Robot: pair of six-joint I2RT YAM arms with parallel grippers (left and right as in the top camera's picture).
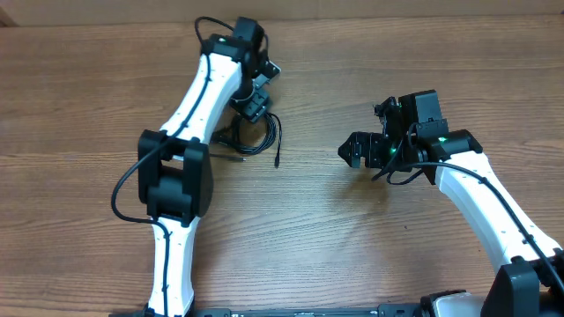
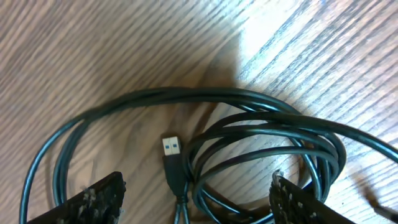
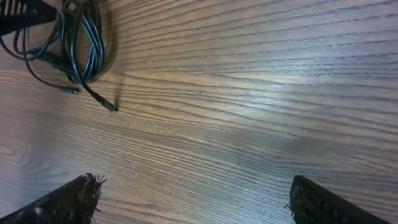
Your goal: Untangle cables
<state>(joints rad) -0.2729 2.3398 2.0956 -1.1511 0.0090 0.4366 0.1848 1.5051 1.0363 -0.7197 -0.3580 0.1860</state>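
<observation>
The cables (image 1: 256,136) are a tangled bundle of thin black loops on the wooden table. They lie just under my left gripper (image 1: 251,104). In the left wrist view the loops (image 2: 261,130) overlap and a USB plug with a silver-white metal end points up between my open left fingers (image 2: 198,196), which straddle the coil close above it. One loose plug end (image 1: 277,163) trails toward the front. My right gripper (image 1: 355,150) is open and empty over bare wood. In the right wrist view the bundle (image 3: 74,37) lies far off at the upper left.
The wooden table (image 1: 335,229) fills all views. The left arm (image 1: 176,176) reaches diagonally from the front edge to the bundle. The right arm (image 1: 493,202) comes in from the front right.
</observation>
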